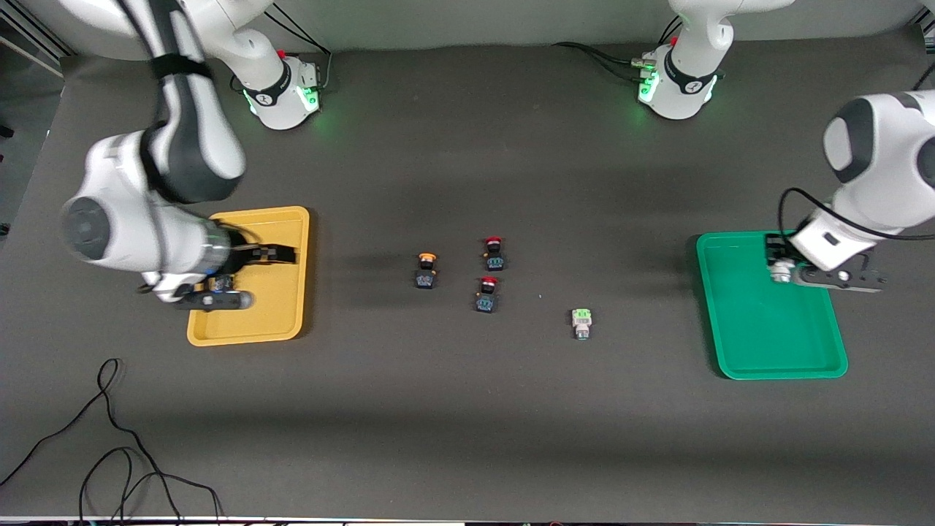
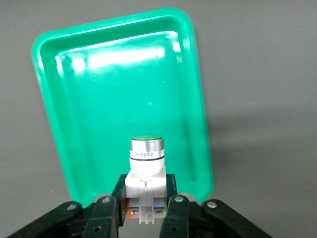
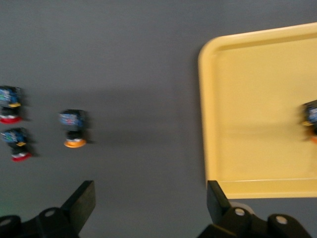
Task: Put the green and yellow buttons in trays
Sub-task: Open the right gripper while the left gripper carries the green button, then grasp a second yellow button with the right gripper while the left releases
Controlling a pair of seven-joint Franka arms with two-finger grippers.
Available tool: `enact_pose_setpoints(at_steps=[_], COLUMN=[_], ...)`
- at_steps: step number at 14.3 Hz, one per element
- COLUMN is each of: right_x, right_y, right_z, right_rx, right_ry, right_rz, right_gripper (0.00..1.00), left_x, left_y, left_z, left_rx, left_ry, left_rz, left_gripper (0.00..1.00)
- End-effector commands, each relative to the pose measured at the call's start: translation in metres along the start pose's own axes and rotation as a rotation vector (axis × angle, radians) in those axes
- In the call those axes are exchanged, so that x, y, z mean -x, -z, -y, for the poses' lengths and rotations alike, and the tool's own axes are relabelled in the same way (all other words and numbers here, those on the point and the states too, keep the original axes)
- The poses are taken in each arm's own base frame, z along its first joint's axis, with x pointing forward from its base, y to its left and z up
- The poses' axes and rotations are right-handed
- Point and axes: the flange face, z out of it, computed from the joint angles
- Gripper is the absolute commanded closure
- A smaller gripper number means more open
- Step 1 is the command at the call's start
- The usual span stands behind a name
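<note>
Left gripper [image 2: 143,210]: I have it clamped on the white body of a green button [image 2: 145,171], cap pointing out away from the fingers, long axis along them. It hangs over the green tray [image 1: 774,365] at the end toward the robot bases, which I judge is ready for a drop.
Right gripper [image 3: 148,201]: fingers spread wide, nothing between them, over the yellow tray [image 1: 288,321]; I read that as just having let go.
Yellow tray contents: one yellow-capped button [image 3: 311,119] lies inside at the edge of the right wrist view, blurred.
Still on the table [image 1: 467,409]: second yellow button [image 1: 426,271] and second green button [image 1: 581,323], both lying with caps toward the robot bases.
Leave alone: two red buttons [image 1: 491,274] between them.
</note>
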Motion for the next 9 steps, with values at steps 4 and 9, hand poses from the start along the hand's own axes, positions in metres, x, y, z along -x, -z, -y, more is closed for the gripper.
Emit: enact_pose_setpoints(at_steps=[4,9], right_x=[-0.007,-0.003], right_y=[-0.053,-0.139], right_z=[0.124,0.173], right_rx=[-0.079,0.004], right_ry=[-0.146,-0.124], right_rz=[0.026,-0.05], right_gripper=[0.0,0.0], left_x=[-0.011,-0.017], left_y=[-0.11,-0.145], left_z=[-0.009,-0.011], left_rx=[0.031,0.036], left_ry=[0.017,0.032], left_rz=[-0.04,-0.064], left_gripper=[1.0,0.58])
